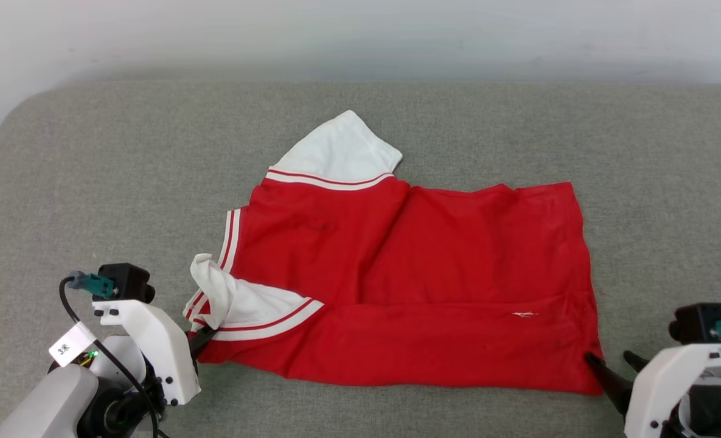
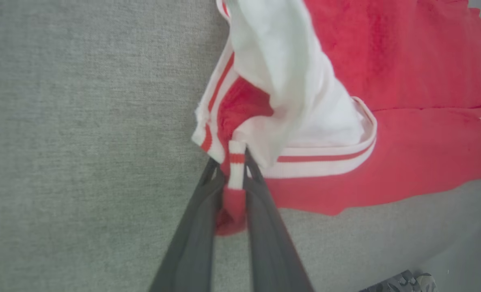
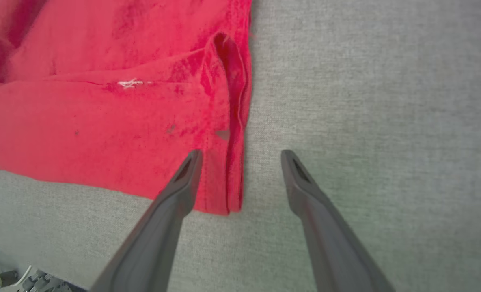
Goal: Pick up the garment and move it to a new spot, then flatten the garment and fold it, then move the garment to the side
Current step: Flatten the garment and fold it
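A grey, woven-cloth surface (image 1: 92,182) with rounded far corners runs from side to side in the head view, and a plain pale wall (image 1: 360,36) stands behind it. The garment (image 1: 409,280) lies near the middle of this surface and serves as the landmark here. Its red body is spread mostly flat, with a long fold line running across its near part. One white sleeve (image 1: 339,149) with red-and-white striped trim sticks out flat from the garment's far edge. A second white sleeve (image 1: 226,298) is bunched up at the garment's near-left corner.

The left tool (image 1: 205,337) is at that near-left corner. In the left wrist view its two dark fingers are drawn narrow, pinching a strip of striped trim and a wad of red cloth between them (image 2: 231,162). The bunched sleeve (image 2: 289,81) rises just beyond the fingertips.

The right tool (image 1: 608,356) is at the garment's near-right corner, with its fingers spread wide and holding nothing. In the right wrist view (image 3: 241,153) one finger lies over the red hem (image 3: 224,121) and the other over bare grey cloth just beside the garment's side edge. I cannot tell whether either finger touches the cloth.

A black cable (image 1: 68,304) with a white tag (image 1: 71,347) loops over the left arm, well to the left of the garment.
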Motion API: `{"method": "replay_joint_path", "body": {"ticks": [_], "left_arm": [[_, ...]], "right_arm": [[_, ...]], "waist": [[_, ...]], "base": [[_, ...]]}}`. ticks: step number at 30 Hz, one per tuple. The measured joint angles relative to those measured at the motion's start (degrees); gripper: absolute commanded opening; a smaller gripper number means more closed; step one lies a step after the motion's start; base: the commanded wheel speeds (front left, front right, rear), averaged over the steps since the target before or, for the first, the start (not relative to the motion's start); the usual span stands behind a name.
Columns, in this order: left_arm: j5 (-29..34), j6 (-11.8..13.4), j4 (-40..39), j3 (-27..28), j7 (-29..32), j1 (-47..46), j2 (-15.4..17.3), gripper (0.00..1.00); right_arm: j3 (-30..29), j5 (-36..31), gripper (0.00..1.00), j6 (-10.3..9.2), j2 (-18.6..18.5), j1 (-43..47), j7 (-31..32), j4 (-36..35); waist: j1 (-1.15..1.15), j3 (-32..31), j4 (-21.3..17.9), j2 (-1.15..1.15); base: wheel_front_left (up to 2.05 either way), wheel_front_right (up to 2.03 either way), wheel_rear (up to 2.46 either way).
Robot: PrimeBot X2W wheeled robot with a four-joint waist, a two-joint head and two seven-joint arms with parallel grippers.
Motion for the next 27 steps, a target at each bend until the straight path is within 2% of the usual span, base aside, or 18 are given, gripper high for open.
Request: {"method": "replay_joint_path", "body": {"ticks": [10, 11, 14, 23, 27], "left_arm": [[0.3, 0.4, -1.8, 0.6, -1.6, 0.0, 0.0, 0.00], [0.3, 0.2, -1.7, 0.6, -1.8, 0.0, -0.1, 0.00], [0.3, -0.1, -1.1, 0.5, -2.5, 0.0, -0.5, 0.00], [0.7, -0.2, -2.1, 0.7, -4.8, 2.5, -0.4, 0.00], [0.1, 0.7, -3.1, 0.5, -5.0, 5.5, -0.2, 0.00]], "right_arm": [[3.9, 1.4, 1.00, -0.02, 0.2, -4.2, 2.8, 6.4], [4.2, 1.6, 0.58, -0.02, -0.1, -4.4, 3.0, 6.9], [5.1, 2.5, 0.00, -0.07, -0.6, -5.7, 2.2, 8.3], [5.6, 2.8, 0.00, 0.01, -1.8, -6.1, 1.5, 8.2], [6.0, 3.7, 0.00, 0.01, -2.4, -4.2, 2.2, 8.2]], "waist": [[0.00, 3.9, 1.2, 0.00], [0.00, 4.1, 1.3, 0.00], [0.00, 4.2, 1.4, 0.00], [0.00, 0.6, 1.1, 0.00], [0.00, -2.4, 1.1, 0.00]], "base": [[0.00, 0.00, 0.00], [0.00, 0.00, 0.00], [0.00, 0.00, 0.00], [0.00, 0.00, 0.00], [0.00, 0.00, 0.00]]}}
